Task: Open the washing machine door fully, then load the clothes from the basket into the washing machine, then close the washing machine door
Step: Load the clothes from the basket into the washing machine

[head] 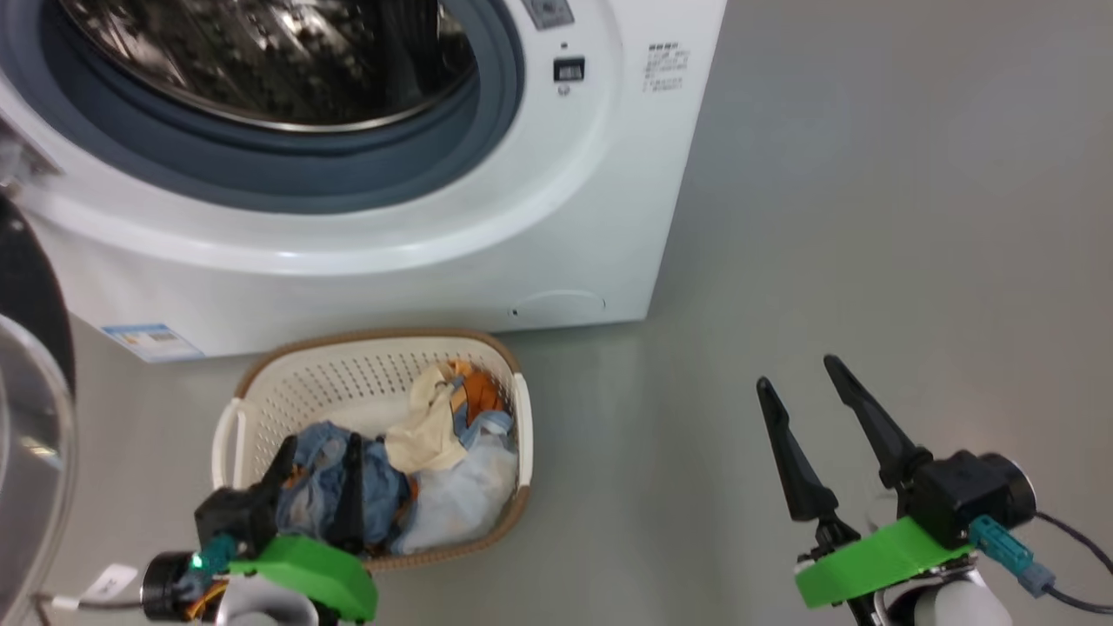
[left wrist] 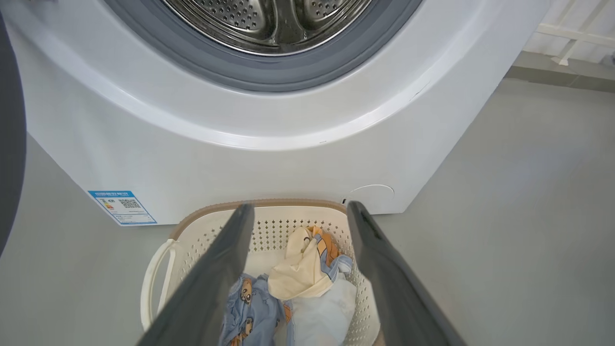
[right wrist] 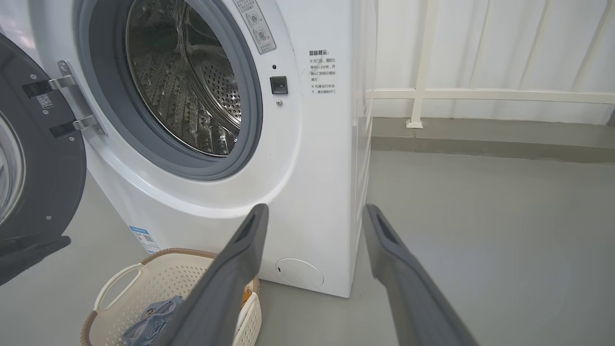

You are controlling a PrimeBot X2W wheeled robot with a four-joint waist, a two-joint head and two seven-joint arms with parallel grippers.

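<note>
The white washing machine (head: 556, 217) stands with its steel drum (right wrist: 182, 86) exposed. The washing machine door (right wrist: 43, 182) is swung open to the left, and its glass bowl (head: 26, 435) shows at the head view's left edge. The cream basket (head: 261, 382) sits on the floor just before the machine and holds the clothes (head: 443, 469): blue bear-print, cream, pale and orange pieces. My left gripper (head: 320, 445) hangs open over the basket, its fingers either side of the blue garment (left wrist: 245, 307). My right gripper (head: 797, 372) is open and empty over bare floor, right of the basket.
Grey floor (head: 869, 217) stretches free to the right of the machine. A white railing (right wrist: 418, 96) and a low kerb run along the back wall. A cable with a white tag (head: 109, 581) lies near my left arm. The open door crowds the left side.
</note>
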